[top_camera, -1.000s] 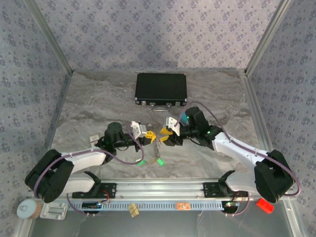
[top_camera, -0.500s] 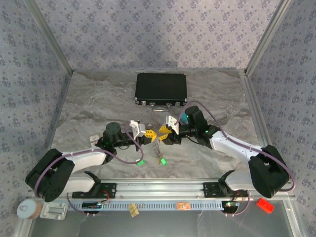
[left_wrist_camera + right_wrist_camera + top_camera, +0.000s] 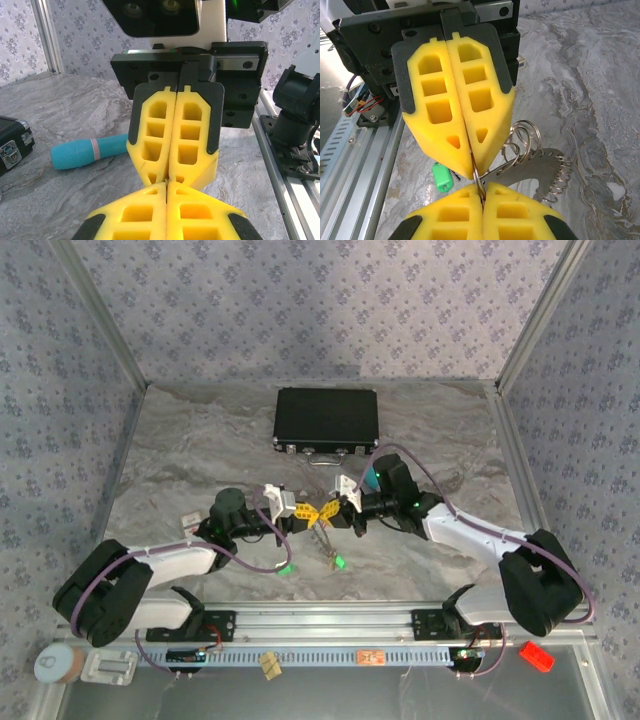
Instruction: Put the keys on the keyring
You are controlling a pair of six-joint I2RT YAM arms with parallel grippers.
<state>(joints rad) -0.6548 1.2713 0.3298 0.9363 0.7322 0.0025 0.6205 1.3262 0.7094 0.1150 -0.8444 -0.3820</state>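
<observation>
The grey table (image 3: 200, 440) and the black case (image 3: 325, 418) at the back stayed where they were. The big change was my right hand. It was already in the middle, where my right gripper (image 3: 168, 170) sat nose to nose with my left gripper (image 3: 469, 162). A moment before, my right fingers were wide apart, and then they snapped tight together. My left fingers were already squeezed tight and did not let go.

Both hands pinched the thin wire of the keyring (image 3: 522, 136), which hung between the two tips with a flat grey jagged bit (image 3: 535, 167) beside it. One green key (image 3: 338, 562) slid a little to my right, pulled by the ring, I think. Another green key (image 3: 283, 568) lay on the table near my left arm. I think the ring was held steady, but keys still waited to go on.
</observation>
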